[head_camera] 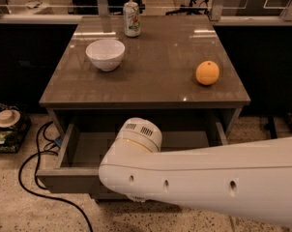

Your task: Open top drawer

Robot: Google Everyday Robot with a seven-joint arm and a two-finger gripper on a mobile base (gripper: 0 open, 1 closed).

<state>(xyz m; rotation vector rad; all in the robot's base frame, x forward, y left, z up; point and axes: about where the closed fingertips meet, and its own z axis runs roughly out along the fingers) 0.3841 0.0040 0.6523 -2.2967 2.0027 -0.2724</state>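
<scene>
1. Drawer [64, 181] sits pulled out under the table [155, 76].
2. Arm [209, 178] lies across the drawer's front.
3. Gripper is hidden behind the arm, by the drawer front; cannot tell its state.
4. Bowl [105, 53], can [132, 17] and orange [207, 73] sit on top.

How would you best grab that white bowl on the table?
By its rim, from straight above, pinching the thin edge. The white bowl stands upright and open on the table; its round wall looks too wide to pinch sideways. The can behind stands apart. The gripper is hidden under the arm, by the open top drawer.
</scene>
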